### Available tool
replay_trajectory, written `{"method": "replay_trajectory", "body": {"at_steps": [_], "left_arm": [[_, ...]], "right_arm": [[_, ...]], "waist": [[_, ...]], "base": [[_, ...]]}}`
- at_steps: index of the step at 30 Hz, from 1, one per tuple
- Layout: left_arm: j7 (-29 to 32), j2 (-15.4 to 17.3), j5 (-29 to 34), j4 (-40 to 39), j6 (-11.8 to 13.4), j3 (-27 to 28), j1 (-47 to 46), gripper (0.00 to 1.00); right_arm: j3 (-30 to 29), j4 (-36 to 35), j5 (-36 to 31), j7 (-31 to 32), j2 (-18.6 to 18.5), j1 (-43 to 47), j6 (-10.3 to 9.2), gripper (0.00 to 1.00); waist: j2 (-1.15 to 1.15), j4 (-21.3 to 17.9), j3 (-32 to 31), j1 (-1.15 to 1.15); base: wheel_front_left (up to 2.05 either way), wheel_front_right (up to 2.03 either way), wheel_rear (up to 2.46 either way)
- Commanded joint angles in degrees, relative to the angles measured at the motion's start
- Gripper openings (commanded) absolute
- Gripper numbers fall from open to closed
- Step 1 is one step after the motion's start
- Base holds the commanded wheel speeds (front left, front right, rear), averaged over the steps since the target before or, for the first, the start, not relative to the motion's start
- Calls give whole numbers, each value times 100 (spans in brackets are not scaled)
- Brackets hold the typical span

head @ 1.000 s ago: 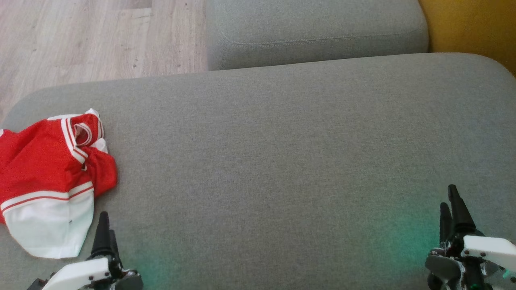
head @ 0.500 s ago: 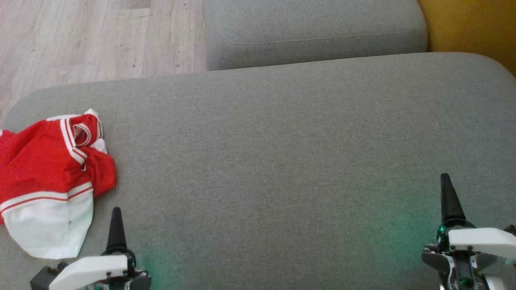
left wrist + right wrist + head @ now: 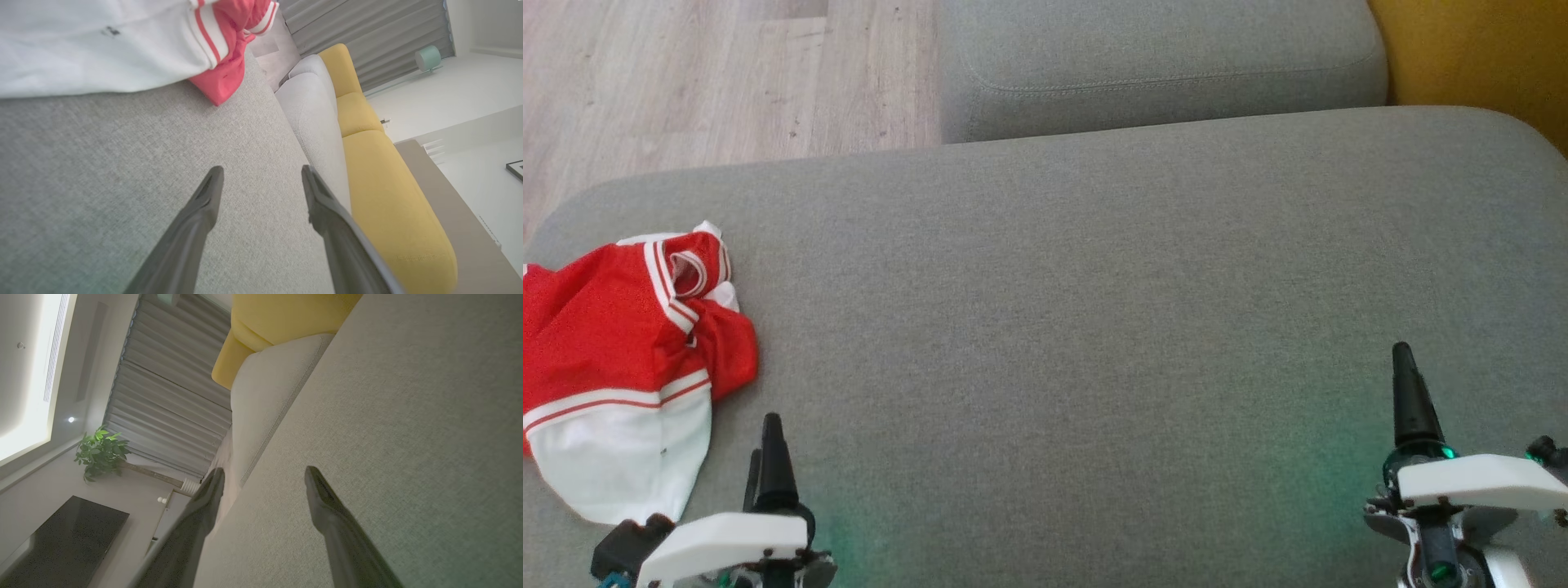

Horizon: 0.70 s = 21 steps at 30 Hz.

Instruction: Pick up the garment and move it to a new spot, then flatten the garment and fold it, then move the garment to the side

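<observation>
We see the garment (image 3: 613,359) crumpled at the left end of the grey cushion (image 3: 1094,327): red mesh w/ white stripes & white bottom. Left gripper (image 3: 261,169) & right gripper (image 3: 264,469): jaws wide apart, holding nothing.

so the big grey seat cushion (image 3: 1094,310) was wide open, bare fabric from 10 o'clock round to 4, room for either gripper to sweep through the middle. only thing lying in the way was the crumpled red and white garment (image 3: 613,359) out at 9 o'clock by the cushion's edge, just beside the left gripper (image 3: 765,437). second grey cushion (image 3: 1160,73) butted up at 12, yellow upholstery (image 3: 1478,57) at 1, and the wood floor (image 3: 686,82) dropped away at 11. right gripper (image 3: 1405,367) at 4 had bare fabric all round it
</observation>
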Motion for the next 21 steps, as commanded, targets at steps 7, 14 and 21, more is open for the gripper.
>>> {"method": "replay_trajectory", "body": {"at_steps": [7,14,21], "left_arm": [[-183,91,662,-275,29,-24,-276,100],[-301,115,1228,-286,38,-93,-277,100],[-419,142,1759,-314,42,-133,-276,100]], "right_arm": [[196,-299,-656,-185,-79,-150,18,100],[345,-345,-1119,-304,-113,-158,20,100],[461,-372,-1632,-422,-153,-168,23,100]], "waist": [[0,4,6,0],[0,7,3,0],[0,6,-5,0]], "base": [[0,0,0],[0,0,0],[0,0,0]]}}
